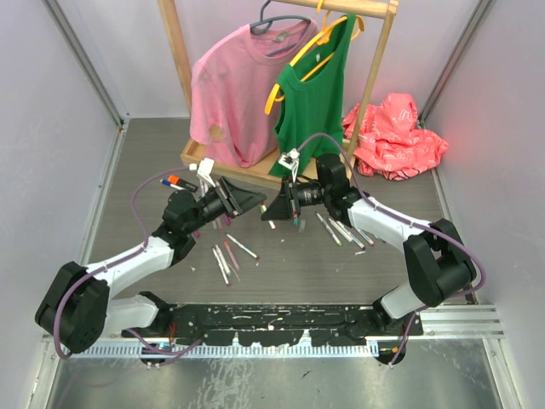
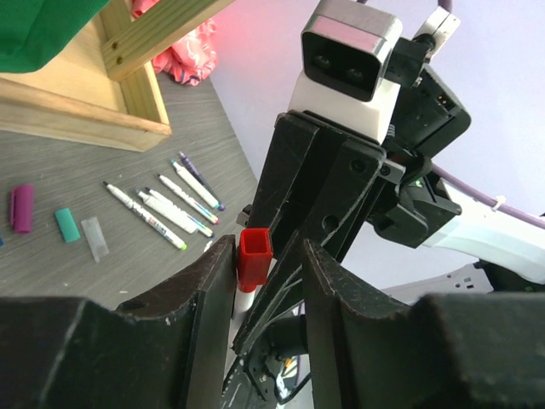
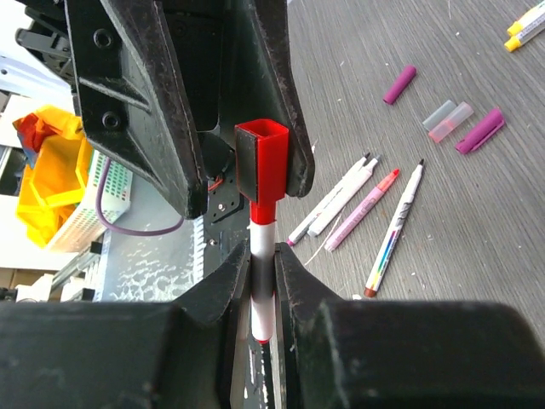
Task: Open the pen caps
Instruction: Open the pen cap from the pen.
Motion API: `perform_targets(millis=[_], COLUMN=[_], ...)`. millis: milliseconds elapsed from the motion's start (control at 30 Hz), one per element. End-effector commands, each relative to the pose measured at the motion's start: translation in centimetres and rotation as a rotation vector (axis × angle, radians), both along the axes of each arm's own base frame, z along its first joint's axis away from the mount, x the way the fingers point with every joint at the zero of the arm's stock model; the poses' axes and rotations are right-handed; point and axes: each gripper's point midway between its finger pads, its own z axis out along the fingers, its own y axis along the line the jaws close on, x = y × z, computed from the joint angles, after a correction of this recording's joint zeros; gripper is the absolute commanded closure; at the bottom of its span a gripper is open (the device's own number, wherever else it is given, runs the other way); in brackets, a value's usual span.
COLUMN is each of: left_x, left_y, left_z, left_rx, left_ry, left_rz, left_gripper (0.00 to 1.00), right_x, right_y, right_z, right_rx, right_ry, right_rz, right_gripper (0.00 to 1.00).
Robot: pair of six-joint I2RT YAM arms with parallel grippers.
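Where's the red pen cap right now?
In the right wrist view, upper centre: the red cap tops the marker held by the right gripper, between the fingers of the left gripper.

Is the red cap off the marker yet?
No, the red cap sits on the marker's end, above the right gripper.

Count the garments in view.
2: pink T-shirt and green tank top hanging on the wooden rack; red plastic bag heaped right of it. The heap could hide more.

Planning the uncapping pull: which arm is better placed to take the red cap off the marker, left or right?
Left. The left pincer brackets the red cap, one finger touching, so it likely need only close and pull. The right pincer is shut on the marker barrel.
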Motion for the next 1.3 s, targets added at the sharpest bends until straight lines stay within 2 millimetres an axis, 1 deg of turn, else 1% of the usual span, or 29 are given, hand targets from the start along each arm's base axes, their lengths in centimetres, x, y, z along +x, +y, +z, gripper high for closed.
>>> perform_targets(millis=[0,333,767,900,933,1033,1100,1200,1267], left_x=[-0.3,0.0,0.9,1.0,1.0,1.1,1.4,2.6,3.8], left_y=[-0.3,-0.5,-0.5,-0.6,-0.7,-0.7,-0.5,0.2,1.0], left_z=[1.6,1.5,1.8,1.9,1.9,1.8,2.0,2.7,3.6], left_rx=[0.018,0.038,0.051,0.051,0.051,0.053,0.06,0.081,0.084], left_ry=[-0.062,-0.06,-0.073,-0.075,-0.075,-0.076,-0.08,-0.095,-0.113], left_rz=[0.004,0.009,0.038,0.033,0.031,0.035,0.052,0.092,0.126], left_gripper=[0.64,0.68,0.69,0.76,0.79,0.91,0.96,1.0,1.0], right_x=[1.3,1.2,0.8,0.7,0.7,0.7,0.7,0.7,0.6], right_y=[0.5,0.7,0.9,1.0,1.0,1.0,1.0,1.0,1.0], right_z=[1.3,0.9,0.9,0.8,0.8,0.8,0.8,0.6,0.6], right_rx=[0.004,-0.011,-0.009,-0.01,-0.01,-0.01,-0.01,-0.013,-0.013], right_ry=[-0.074,-0.074,-0.07,-0.067,-0.068,-0.068,-0.067,-0.065,-0.062], right_rz=[-0.03,-0.021,-0.001,0.002,0.001,0.002,0.004,0.005,0.01], right_gripper=[0.99,0.99,0.99,0.99,0.99,0.99,0.99,0.99,0.99])
